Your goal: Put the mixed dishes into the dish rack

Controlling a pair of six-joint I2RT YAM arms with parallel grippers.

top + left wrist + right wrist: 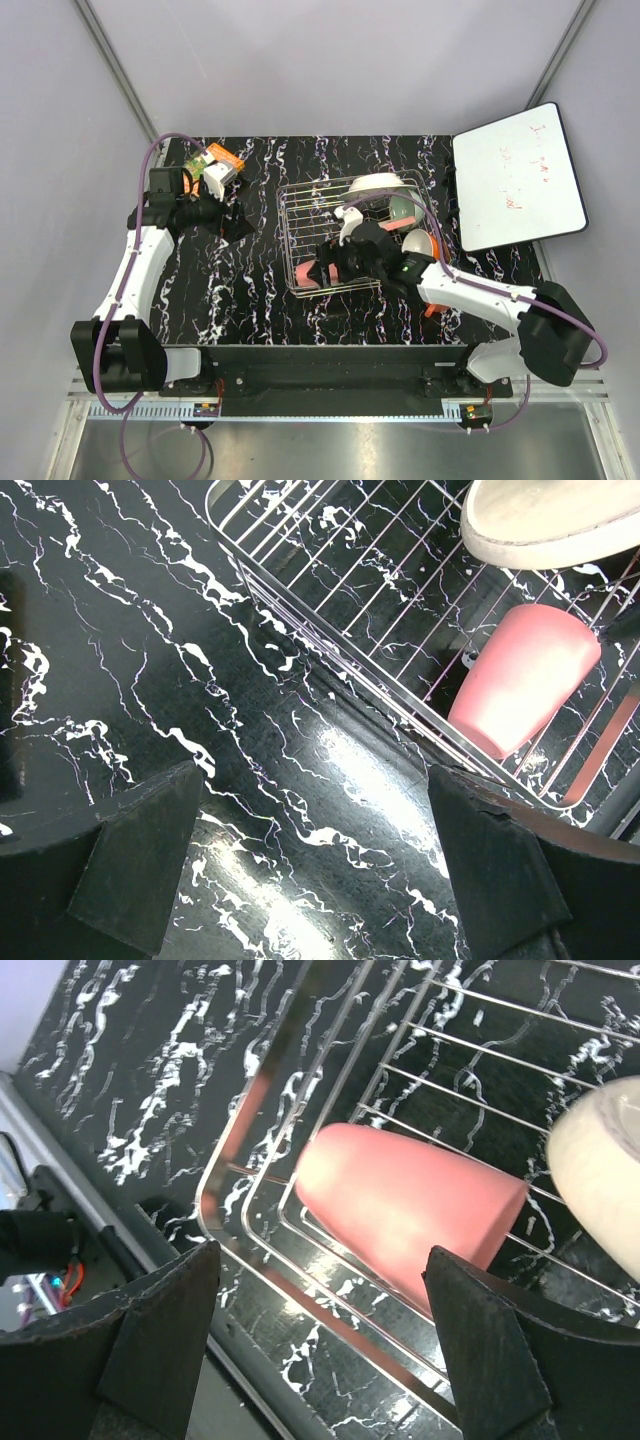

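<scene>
The wire dish rack (300, 210) stands mid-table. A pink tumbler (305, 272) lies on its side in the rack's near left corner. A cream bowl (378, 185) and a pale green bowl (403, 208) sit at the rack's far right. My right gripper (335, 262) hovers open over the rack's near edge, just beside the tumbler (410, 1205), holding nothing. The rack's rim (250, 1195) and the cream bowl (600, 1180) also show there. My left gripper (235, 222) is open and empty over bare table left of the rack (330, 630). A sliver of the orange mug (432, 308) shows under my right arm.
An orange-green snack packet (215, 165) lies at the back left, behind my left wrist. A white board (517, 176) lies at the back right. A pale round dish (420, 243) sits by the rack's right side, partly hidden by my right arm.
</scene>
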